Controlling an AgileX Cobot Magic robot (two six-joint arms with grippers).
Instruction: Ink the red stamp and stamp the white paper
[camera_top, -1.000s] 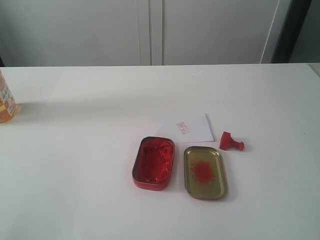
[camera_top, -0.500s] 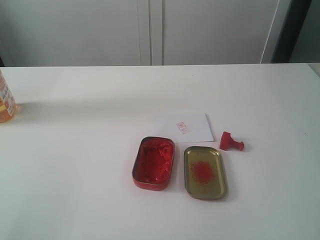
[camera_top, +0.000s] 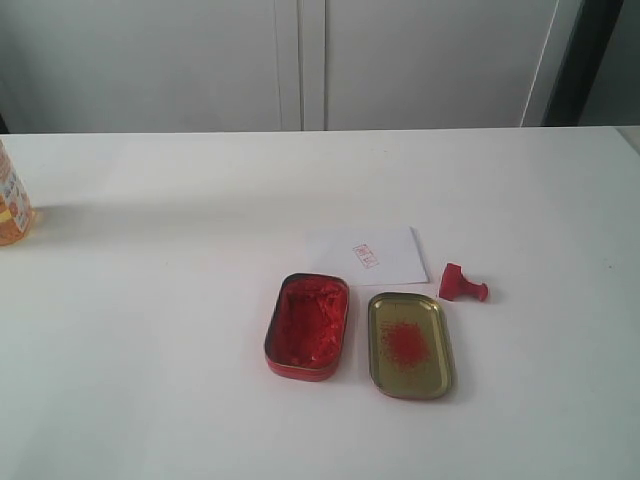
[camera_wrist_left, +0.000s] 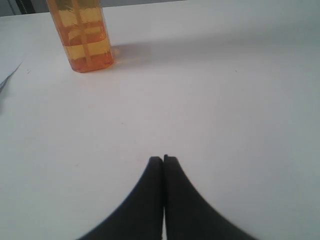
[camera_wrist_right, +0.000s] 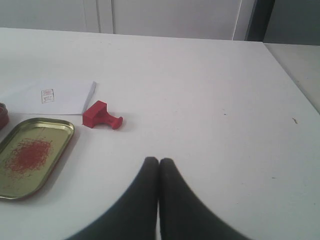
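The red stamp lies on its side on the white table, just right of the white paper, which bears a small red imprint. In front of the paper sit the open red tin of ink paste and its gold lid with a red smear. My right gripper is shut and empty, hovering over bare table some way from the stamp. My left gripper is also shut and empty, far from these things. Neither arm shows in the exterior view.
An orange bottle stands at the table's far left edge, ahead of the left gripper. The table's right edge shows in the right wrist view. White cabinet doors stand behind the table.
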